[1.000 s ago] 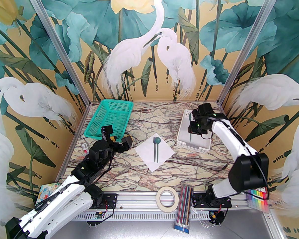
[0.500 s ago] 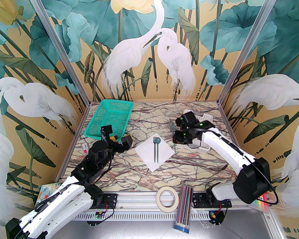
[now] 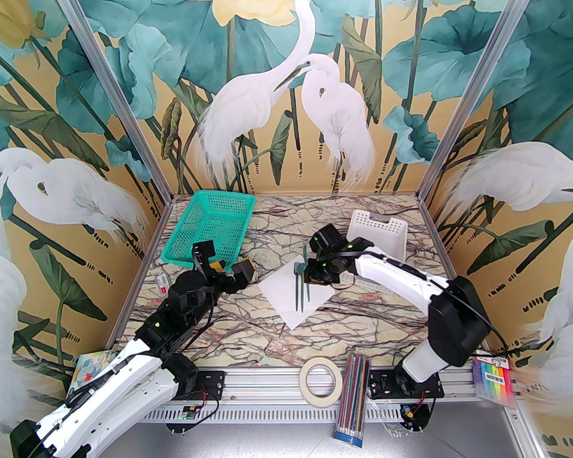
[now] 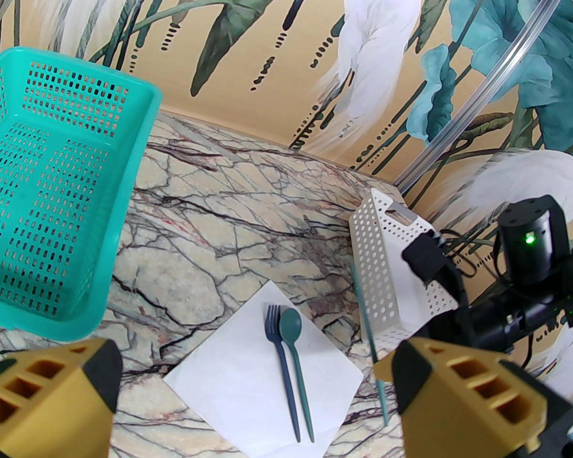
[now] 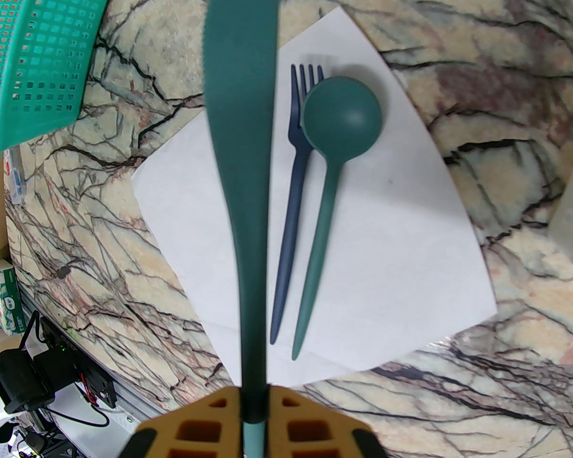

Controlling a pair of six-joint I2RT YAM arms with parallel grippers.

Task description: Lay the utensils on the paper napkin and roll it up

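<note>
My right claw (image 5: 254, 415) pinches a dark green knife (image 5: 241, 160) over the napkin (image 5: 387, 255) bearing fork (image 5: 291, 184) and spoon (image 5: 342, 117); my left claw (image 3: 224, 265) is spread wide.

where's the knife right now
Right wrist view: the green knife is pinched in the right fingers, held over the napkin, parallel to the fork and spoon lying on it.

napkin (image 3: 279, 298): thin white paper, matt, smooth. fork (image 5: 292, 189), spoon (image 5: 342, 112), knife (image 5: 241, 112): smooth matt plastic; fork navy, other 2 dk green. table (image 3: 267, 346): marble-look top, slight sheen. teal basket (image 3: 210, 227) at 10 o'clock of napkin & white basket (image 3: 379, 227) at 2 o'clock: perforated plastic, semi-gloss. front rail (image 3: 267, 384) at 6 o'clock: bare brushed aluminium.
</note>
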